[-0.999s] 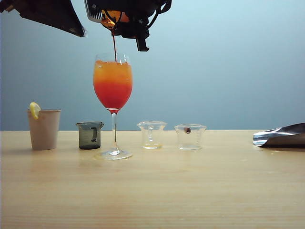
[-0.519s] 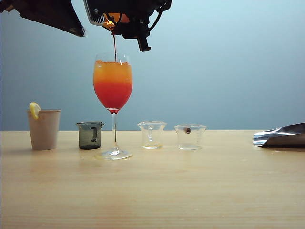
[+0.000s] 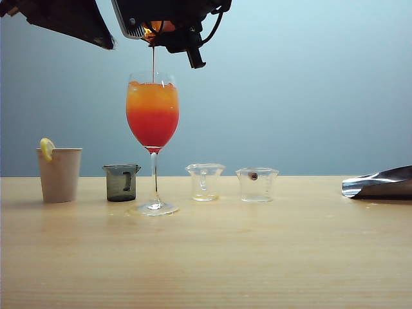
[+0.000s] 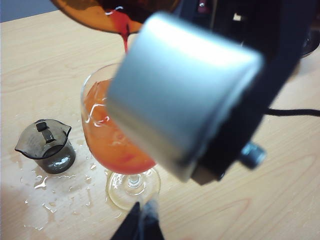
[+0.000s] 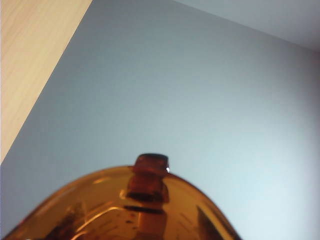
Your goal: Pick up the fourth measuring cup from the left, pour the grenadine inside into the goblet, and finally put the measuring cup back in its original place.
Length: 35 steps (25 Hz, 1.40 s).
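Observation:
The amber measuring cup [image 3: 156,27] hangs tipped over the goblet [image 3: 152,116], with my right gripper [image 3: 168,32] shut on it at the top of the exterior view. A thin stream of grenadine [image 3: 153,63] falls from its lip into the glass, which holds a red layer under orange juice. In the right wrist view the cup [image 5: 125,210] and its handle fill the lower part and hide the fingers. The left wrist view looks down on the goblet [image 4: 117,135], the cup's lip [image 4: 85,10] and the red stream [image 4: 123,31]. My left gripper [image 4: 142,227] hovers shut and empty high up, to the left of the goblet.
On the table stand a beige paper cup with a lemon slice [image 3: 59,174], a smoky grey-green cup [image 3: 121,182] and two clear cups [image 3: 205,181] [image 3: 257,184]. A silvery sheet [image 3: 380,183] lies at the far right. Spilled drops [image 4: 45,192] wet the wood near the grey-green cup.
The right wrist has rolled a little further, tipping the amber cup more. The stream of grenadine has thinned. The left arm has stayed still.

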### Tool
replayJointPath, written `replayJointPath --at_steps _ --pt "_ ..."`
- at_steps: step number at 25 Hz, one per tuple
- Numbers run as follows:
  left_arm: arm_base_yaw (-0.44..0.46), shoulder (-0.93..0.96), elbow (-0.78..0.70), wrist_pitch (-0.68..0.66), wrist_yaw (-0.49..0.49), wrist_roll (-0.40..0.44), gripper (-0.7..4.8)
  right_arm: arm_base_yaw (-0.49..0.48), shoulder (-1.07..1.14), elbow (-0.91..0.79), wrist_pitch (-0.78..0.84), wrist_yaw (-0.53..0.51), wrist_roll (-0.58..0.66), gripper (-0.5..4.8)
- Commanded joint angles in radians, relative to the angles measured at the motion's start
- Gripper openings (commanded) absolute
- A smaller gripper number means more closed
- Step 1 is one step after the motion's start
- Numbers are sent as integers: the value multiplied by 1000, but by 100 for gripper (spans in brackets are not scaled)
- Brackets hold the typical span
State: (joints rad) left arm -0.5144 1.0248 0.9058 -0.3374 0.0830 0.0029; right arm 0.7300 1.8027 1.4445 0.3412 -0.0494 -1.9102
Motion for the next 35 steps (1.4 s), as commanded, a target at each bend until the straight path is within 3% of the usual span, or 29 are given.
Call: replayJointPath --at_steps 1,12,20,23,30,35 --pt "1 -2 4 10 0 -3 -5 1 -9 4 27 -6 -40 98" --pt "1 -2 4 10 0 -3 -5 1 -9 4 23 -24 -37 98" --pt "1 -2 4 9 0 -3 -5 2 -9 4 23 -21 89 98" --pt "1 -2 4 10 0 -3 -5 1 -9 4 23 -14 166 98" --pt "1 -2 4 9 0 -3 -5 0 -9 4 3 59 563 98" --pt "1 -2 4 10 0 -3 -5 -3 -9 4 -47 58 732 98"
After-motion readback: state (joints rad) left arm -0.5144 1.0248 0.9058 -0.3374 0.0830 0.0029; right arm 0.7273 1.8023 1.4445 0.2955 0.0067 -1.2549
